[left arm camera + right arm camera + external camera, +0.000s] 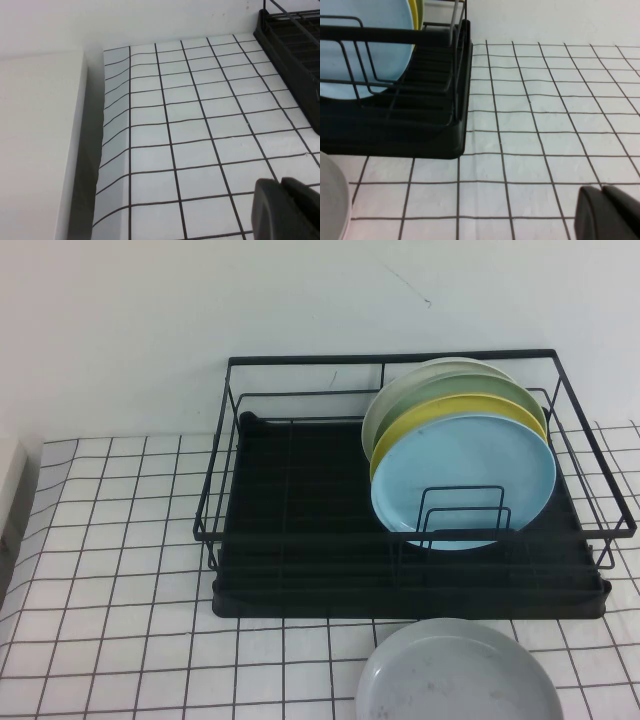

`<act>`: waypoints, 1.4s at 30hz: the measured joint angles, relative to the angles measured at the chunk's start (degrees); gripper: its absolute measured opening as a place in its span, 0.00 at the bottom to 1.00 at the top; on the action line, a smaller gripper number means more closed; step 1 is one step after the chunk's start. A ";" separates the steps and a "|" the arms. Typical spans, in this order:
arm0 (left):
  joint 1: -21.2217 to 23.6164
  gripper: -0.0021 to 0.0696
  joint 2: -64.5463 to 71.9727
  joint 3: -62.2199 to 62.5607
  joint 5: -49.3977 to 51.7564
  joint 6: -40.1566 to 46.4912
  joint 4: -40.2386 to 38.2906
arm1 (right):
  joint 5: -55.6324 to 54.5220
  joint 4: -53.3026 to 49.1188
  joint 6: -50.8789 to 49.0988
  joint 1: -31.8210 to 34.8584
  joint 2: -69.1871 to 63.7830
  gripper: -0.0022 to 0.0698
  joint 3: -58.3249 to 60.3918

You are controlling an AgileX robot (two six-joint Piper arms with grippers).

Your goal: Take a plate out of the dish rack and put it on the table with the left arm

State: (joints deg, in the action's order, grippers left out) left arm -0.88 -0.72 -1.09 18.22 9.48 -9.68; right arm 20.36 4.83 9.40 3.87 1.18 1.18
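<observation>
Left gripper (286, 210) parked over white gridded table (200, 125), fingers seen closed, empty | right gripper (610, 212) likewise | round glossy light blue plate (463, 480) upright in black wire dish rack (300, 530), 3 o'clock end | judged rigid, slippery, breakable; top rim grasp advised.

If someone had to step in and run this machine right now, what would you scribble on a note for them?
Left gripper: low over the table left of the dish rack, holding nothing; only its tip shows.
Right gripper: low over the cloth right of the rack, holding nothing; only its tip shows.
Light blue plate: upright in the rack, frontmost, with the yellow plate and two pale ones behind it.
Grey plate: flat on the table in front of the rack.
Done: nothing yet.
Left: reach in with the left arm, grip the blue plate, lift it out, set it on the table.
</observation>
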 joint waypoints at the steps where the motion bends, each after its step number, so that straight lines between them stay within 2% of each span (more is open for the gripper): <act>1: 0.00 0.02 0.00 0.00 0.00 0.00 0.00 | 0.00 0.00 0.00 0.00 0.00 0.03 0.00; 27: 0.00 0.03 0.00 0.00 0.00 0.00 -0.21 | 0.00 0.00 0.00 0.00 0.00 0.03 0.00; 38: 0.00 0.02 0.00 0.00 -0.87 -0.29 -6.28 | 0.00 0.00 0.00 0.00 0.00 0.03 0.00; 40: 0.00 0.02 0.00 -0.12 -1.74 -1.88 -9.67 | 0.00 0.00 0.00 0.00 0.00 0.03 0.00; 42: 0.00 0.02 0.00 -0.22 -3.22 -3.32 -16.25 | 0.00 0.00 0.00 0.00 0.00 0.03 0.00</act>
State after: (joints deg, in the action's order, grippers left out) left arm -0.88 -0.72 -1.32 15.00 6.16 -25.93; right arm 20.36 4.83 9.40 3.87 1.18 1.18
